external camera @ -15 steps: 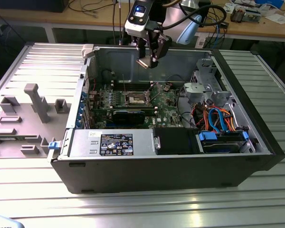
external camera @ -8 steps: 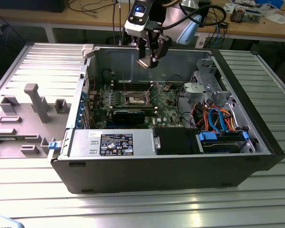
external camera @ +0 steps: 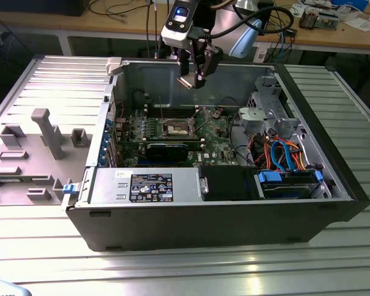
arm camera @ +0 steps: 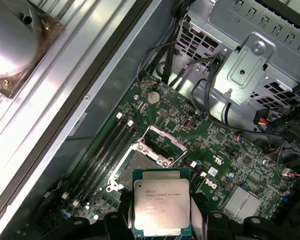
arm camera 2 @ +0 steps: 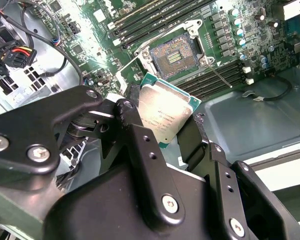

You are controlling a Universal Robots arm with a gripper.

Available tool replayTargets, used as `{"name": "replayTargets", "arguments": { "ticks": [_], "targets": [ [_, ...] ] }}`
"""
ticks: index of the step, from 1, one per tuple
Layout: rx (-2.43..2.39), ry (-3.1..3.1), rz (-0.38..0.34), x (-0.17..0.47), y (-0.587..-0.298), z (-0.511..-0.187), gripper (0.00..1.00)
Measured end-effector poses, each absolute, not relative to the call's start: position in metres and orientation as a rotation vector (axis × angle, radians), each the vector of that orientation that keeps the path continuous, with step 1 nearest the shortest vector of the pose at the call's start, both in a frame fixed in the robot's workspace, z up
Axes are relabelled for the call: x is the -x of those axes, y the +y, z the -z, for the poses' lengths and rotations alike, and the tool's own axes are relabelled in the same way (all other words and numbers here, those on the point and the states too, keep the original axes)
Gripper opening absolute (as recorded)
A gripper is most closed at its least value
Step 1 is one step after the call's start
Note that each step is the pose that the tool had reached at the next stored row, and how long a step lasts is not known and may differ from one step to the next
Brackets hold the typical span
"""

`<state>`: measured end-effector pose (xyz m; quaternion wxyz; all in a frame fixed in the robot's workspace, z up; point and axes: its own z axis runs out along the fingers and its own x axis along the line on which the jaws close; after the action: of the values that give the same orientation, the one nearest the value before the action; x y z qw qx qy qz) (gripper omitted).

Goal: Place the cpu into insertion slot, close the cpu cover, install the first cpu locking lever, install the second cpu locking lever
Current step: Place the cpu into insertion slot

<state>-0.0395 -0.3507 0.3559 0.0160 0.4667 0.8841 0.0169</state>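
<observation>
While the black two-finger gripper (external camera: 194,79) hangs in the upper middle of the exterior view, over the open black computer case (external camera: 234,209), its fingers are closed on the small square silver-grey cpu (external camera: 186,82). The square silver-rimmed insertion slot (external camera: 176,128) lies well below it on the green circuit board (external camera: 216,132). The grey inner case wall (external camera: 154,80) is near, and I think a sideways drift could hit it.

In the second wrist view the cpu (arm camera 2: 165,112) is pinched by its edges between the fingers (arm camera 2: 135,125). If it slips or turns there, it could land crooked on the open slot (arm camera 2: 174,55). A thin wire lever (arm camera 2: 221,76) lies just beside the slot.

In the first wrist view the thin silver cpu cover (arm camera: 162,142) stands raised beside the slot (arm camera: 132,167) and could catch the chip, with the long narrow memory slots (arm camera: 110,145) close by
</observation>
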Motion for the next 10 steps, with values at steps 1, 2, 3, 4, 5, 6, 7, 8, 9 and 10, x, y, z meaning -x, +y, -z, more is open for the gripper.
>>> {"name": "replayTargets", "arguments": {
  "ticks": [1,2,3,4,5,6,7,8,9,10],
  "targets": [
    [-1.452,2.749,-0.053,0.0395,-0.3507,-0.3559,0.55],
    [-1.453,2.749,-0.053,0.0395,-0.3507,-0.3559,0.55],
    [-1.454,2.748,-0.053,0.0395,-0.3507,-0.3559,0.55],
    [-1.455,2.747,-0.053,0.0395,-0.3507,-0.3559,0.55],
    [-1.456,2.747,-0.053,0.0395,-0.3507,-0.3559,0.55],
    [-1.457,2.746,-0.053,0.0395,-0.3507,-0.3559,0.55],
    [-1.458,2.746,-0.053,0.0395,-0.3507,-0.3559,0.55],
    [-1.459,2.746,-0.053,0.0395,-0.3507,-0.3559,0.55],
    [-1.459,2.745,-0.053,0.0395,-0.3507,-0.3559,0.55],
    [-1.46,2.745,-0.053,0.0395,-0.3507,-0.3559,0.55]
  ]
}}
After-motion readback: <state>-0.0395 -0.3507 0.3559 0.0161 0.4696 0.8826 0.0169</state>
